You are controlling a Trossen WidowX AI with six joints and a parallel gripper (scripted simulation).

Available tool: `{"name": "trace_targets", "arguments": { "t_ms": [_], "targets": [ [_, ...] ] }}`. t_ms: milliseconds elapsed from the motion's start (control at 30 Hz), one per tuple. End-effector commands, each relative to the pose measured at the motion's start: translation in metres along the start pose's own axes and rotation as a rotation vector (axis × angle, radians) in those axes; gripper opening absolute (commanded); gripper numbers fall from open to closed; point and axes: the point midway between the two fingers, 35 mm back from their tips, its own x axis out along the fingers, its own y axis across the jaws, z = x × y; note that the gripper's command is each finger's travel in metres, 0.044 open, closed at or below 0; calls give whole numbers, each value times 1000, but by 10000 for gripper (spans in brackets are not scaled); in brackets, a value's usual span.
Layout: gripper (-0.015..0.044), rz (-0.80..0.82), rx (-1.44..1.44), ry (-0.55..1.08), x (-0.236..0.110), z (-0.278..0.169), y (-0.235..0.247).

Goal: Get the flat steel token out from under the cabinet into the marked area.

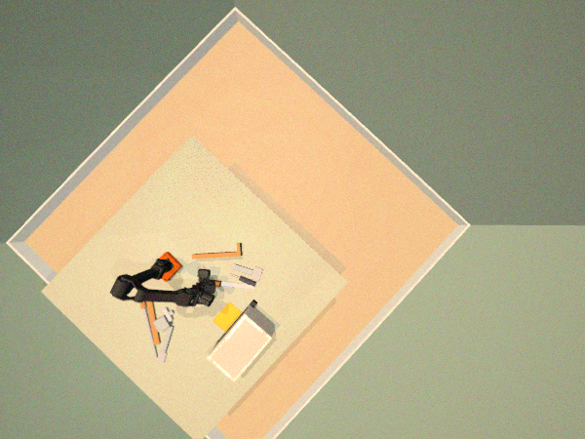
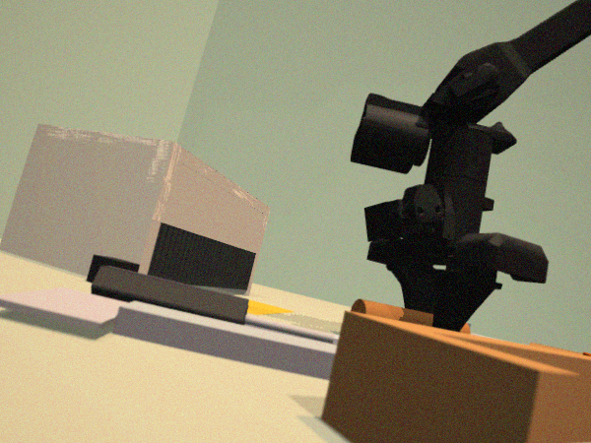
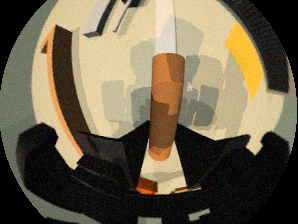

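Observation:
My gripper is shut on the orange-brown handle of a rod-like tool. The tool's white blade points away from the gripper, low over the table. The pale cabinet stands to the side, with its dark vent slots at the bottom. The yellow marked area lies in front of the cabinet, beside the blade. The steel token is not visible in any view.
An orange L-shaped tool lies beyond the gripper. A whitish flat tool with a dark bar lies near the blade tip. Several sticks lie by the arm base.

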Motion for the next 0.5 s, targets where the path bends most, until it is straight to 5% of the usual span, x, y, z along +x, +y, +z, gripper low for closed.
{"name": "trace_targets", "arguments": {
  "t_ms": [0, 467],
  "targets": [
    [0, 2, -3, -2, 0, 1, 5],
    [0, 3, -3, -2, 0, 4, 18]
  ]
}}
